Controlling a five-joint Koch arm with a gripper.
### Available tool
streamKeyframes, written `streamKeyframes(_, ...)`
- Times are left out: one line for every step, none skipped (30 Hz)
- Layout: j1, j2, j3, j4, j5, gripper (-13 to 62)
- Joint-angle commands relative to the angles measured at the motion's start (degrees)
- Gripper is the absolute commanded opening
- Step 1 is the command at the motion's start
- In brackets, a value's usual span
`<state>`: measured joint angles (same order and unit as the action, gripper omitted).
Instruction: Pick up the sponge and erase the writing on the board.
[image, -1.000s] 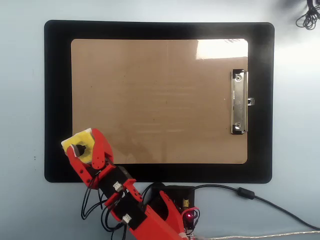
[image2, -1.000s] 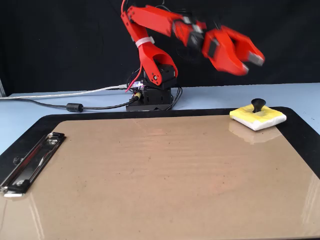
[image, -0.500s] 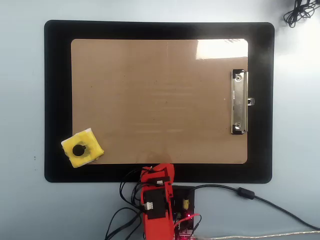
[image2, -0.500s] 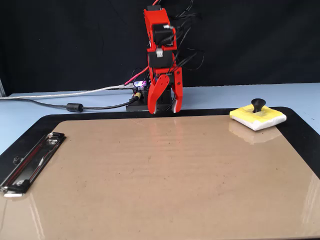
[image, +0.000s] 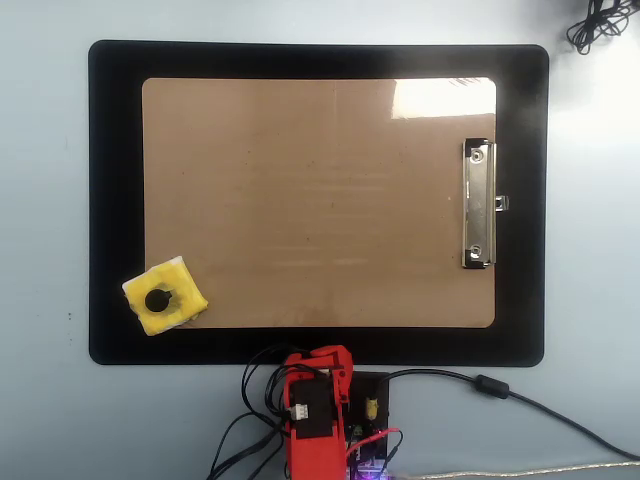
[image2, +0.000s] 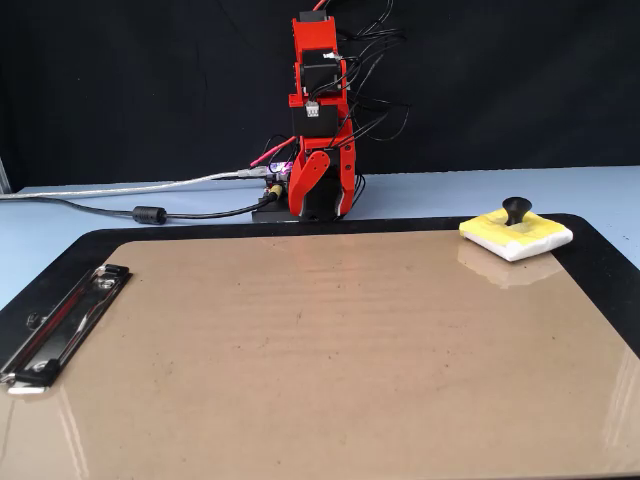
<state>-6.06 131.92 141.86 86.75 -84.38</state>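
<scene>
Since a second ago the arm has swung off the sponge (image: 164, 297) and folded back over its base; in the last half second the tool (image2: 322, 205) tucks in lower, pointing down at the base behind the black mat (image: 115, 200). Jaws look open, spread apart, holding nothing. The sponge sits released on the board (image: 320, 200) corner, bottom-left in the overhead view, partly overhanging onto the mat, knob up.

I see no writing on the board in either view, only faint smudges and glare, so you may have nothing left to erase.

Risks if you go again:
- the sponge is skewed and half off the board edge; a descent aimed at the knob could tip it or shove it onto the mat
- jaws need to stay open on approach, or you knock the knob
- loose cables (image2: 150, 213) near the base could snag on a swing
</scene>
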Motion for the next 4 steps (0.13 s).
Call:
streamKeyframes(-0.44,2.72,-0.79,3.87,-0.53,34.5)
streamKeyframes(-0.44,2.72,-0.79,3.87,-0.53,34.5)
streamKeyframes(-0.44,2.72,-0.79,3.87,-0.53,34.5)
streamKeyframes(-0.44,2.72,-0.79,3.87,-0.53,34.5)
